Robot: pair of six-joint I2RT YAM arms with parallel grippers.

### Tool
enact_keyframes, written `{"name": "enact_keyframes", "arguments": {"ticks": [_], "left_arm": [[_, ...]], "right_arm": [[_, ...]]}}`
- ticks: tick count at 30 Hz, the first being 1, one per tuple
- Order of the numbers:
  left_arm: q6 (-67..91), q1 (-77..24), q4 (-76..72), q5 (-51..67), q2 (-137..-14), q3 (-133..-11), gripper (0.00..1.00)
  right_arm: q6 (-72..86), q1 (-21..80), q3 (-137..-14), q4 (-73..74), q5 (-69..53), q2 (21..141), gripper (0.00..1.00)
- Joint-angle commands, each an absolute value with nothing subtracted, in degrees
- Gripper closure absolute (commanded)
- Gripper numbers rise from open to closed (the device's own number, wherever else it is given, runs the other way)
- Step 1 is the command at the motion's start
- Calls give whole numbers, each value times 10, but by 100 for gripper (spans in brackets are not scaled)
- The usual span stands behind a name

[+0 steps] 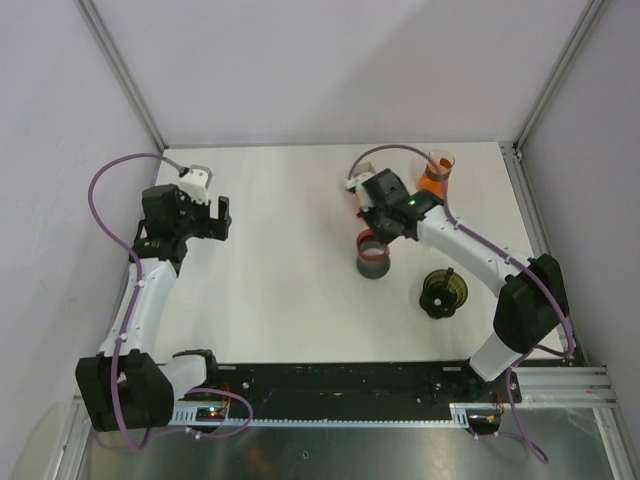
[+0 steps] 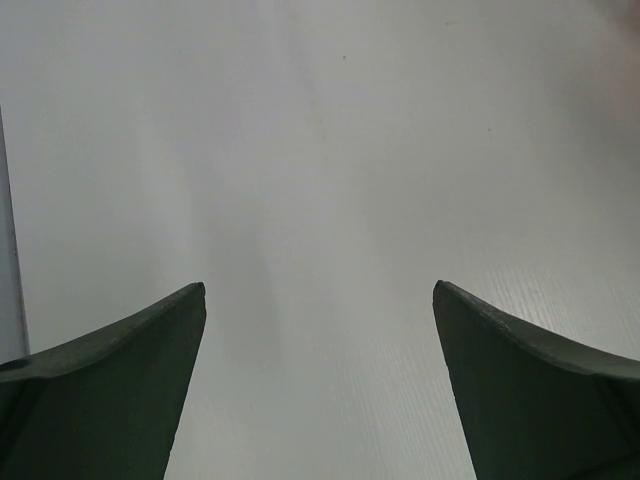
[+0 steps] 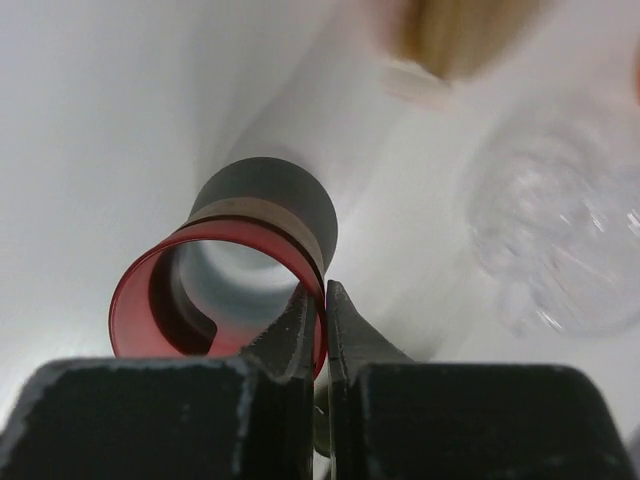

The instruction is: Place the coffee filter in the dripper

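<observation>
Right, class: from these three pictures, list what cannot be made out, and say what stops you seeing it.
Right wrist view: tan object at the top edge, blurred and cut off.
Right wrist view: clear object on the right, blurred and cut by the edge.
Right wrist view: near rim of the red-rimmed cup, behind the right gripper pinching it.
Top view: inside of the dripper, too small to show any filter.

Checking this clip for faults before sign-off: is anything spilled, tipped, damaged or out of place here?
Nothing stands out. The red-rimmed grey cup stands upright with the right gripper shut on its rim; the dripper and orange cup stand upright, nothing spilled.
</observation>
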State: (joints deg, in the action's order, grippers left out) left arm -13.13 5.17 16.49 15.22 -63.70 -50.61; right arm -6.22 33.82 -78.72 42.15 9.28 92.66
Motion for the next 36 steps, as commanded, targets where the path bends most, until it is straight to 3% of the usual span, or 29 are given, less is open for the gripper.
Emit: {"name": "enact_keyframes", "arguments": {"ticks": [1,7,14,24,30,36], "left_arm": [[-142,55,171,159,-629,-536,0],[-142,55,185,145,-621,-537,0],[-149,55,197,128,-617,-530,0],[-156,55,199,127,-625,-533,0],[-156,55,199,128,-632,-537,0],[-158,55,201,128,-635,-541,0]], "right_arm": [[-138,431,-848,407,0,920,100],[-177,514,-974,424,-46,1045,100],[-191,544,-1121,459,-56,1169,100],[-220,552,-1143,456,-91,1210,100],[-211,552,-1157,466,-88,1209,69],[-186,550,-1166,465,-65,1162,48]]}}
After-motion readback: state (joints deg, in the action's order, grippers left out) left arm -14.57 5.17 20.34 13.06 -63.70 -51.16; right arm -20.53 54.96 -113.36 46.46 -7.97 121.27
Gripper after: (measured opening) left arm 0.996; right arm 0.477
